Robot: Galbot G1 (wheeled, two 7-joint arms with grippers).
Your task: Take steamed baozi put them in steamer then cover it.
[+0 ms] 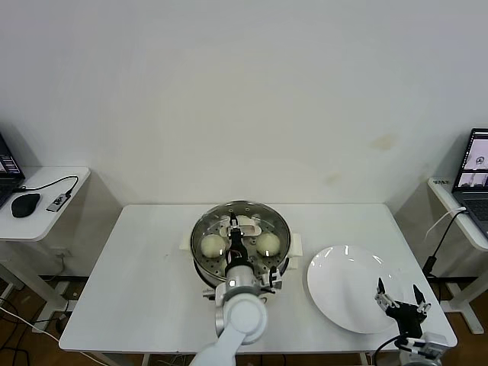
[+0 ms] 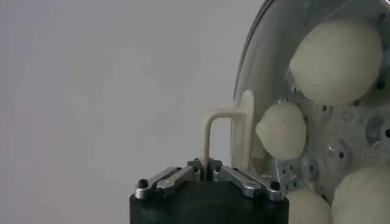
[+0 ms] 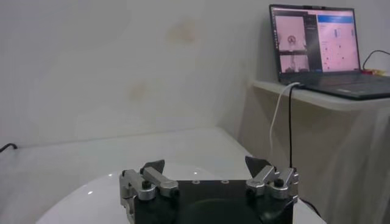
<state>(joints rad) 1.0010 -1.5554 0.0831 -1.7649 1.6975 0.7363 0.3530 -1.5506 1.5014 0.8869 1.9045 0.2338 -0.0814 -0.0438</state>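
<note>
White rounded left arm (image 1: 242, 320) with a silver wrist collar, ending in a black-bodied left gripper (image 2: 208, 171) with silver finger links and dark screws. Black right gripper (image 3: 207, 172) has pointed black fingertips (image 3: 153, 166), silver screwed brackets, and a grey-white wrist.

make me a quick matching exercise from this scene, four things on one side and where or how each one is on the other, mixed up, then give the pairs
Things
1. left gripper
2. right gripper
3. buns
4. plate

Places or states
A. empty, on the table right of the steamer
B. shut on the handle of the glass lid
C. open, above the plate's near edge
D. inside the steamer, under the lid

Pairs: 1-B, 2-C, 3-D, 4-A
</note>
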